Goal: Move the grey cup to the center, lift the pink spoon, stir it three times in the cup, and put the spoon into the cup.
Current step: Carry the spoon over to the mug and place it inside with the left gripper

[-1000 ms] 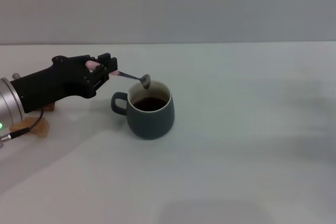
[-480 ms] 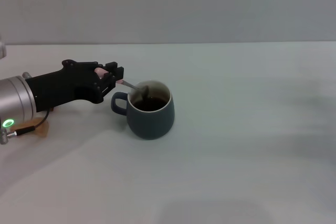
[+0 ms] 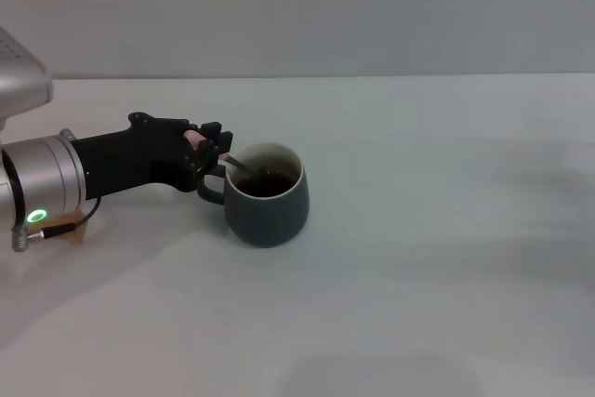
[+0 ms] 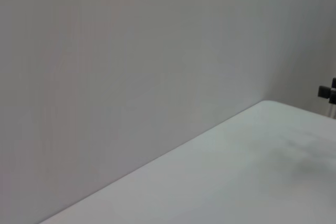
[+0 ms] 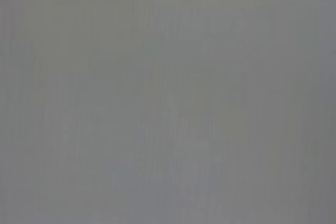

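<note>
The grey cup point(image 3: 268, 195) stands on the white table near the middle, its handle pointing to the left. My left gripper point(image 3: 213, 148) hovers just left of the cup's rim, above the handle, and is shut on the pink handle of the pink spoon point(image 3: 238, 165). The spoon slants down to the right, and its metal bowl is inside the cup, in the dark liquid. The right gripper is out of the head view in every frame. Neither wrist view shows the cup or the spoon.
A tan wooden block point(image 3: 65, 228) lies on the table at the far left, partly hidden under my left arm. The white table point(image 3: 437, 258) stretches to the right and front of the cup. A plain grey wall stands behind the table's far edge.
My left gripper has moved right and down towards the cup. The spoon's bowl, held above the rim a second ago, now sits down inside the cup. The cup has not moved.
</note>
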{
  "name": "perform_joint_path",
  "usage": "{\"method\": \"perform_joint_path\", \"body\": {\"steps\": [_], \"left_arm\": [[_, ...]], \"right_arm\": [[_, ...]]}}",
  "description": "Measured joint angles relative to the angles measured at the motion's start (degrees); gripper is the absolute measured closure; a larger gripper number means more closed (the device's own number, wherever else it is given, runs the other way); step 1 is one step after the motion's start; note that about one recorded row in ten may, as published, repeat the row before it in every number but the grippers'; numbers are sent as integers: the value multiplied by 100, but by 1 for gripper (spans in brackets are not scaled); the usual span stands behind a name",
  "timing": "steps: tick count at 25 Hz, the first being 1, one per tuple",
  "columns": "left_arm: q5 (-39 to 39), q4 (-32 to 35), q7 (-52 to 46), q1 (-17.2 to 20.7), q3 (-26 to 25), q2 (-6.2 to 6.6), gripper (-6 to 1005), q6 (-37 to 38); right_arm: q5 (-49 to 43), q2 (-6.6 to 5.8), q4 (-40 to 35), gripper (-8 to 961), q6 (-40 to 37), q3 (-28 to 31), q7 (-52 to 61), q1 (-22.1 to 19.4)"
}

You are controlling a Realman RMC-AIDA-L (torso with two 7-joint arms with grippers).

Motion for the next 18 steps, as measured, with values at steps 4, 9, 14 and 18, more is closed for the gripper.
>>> {"method": "perform_joint_path", "body": {"steps": [4, 9, 14, 18], "left_arm": [[0, -3, 14, -77, 2, -30, 855, -222], [-2, -99, 131, -134, 2, -55, 855, -522], [-8, -339, 296, -125, -29, -47, 855, -798], [-9, -379, 347, -107, -41, -50, 855, -843]], "right_arm": [[0, 0, 0, 321, 2, 0, 0, 0], [0, 0, -1, 321, 3, 0, 0, 9], [0, 0, -1, 322, 7, 0, 0, 10], [0, 0, 0, 323, 8, 0, 0, 7]]}}
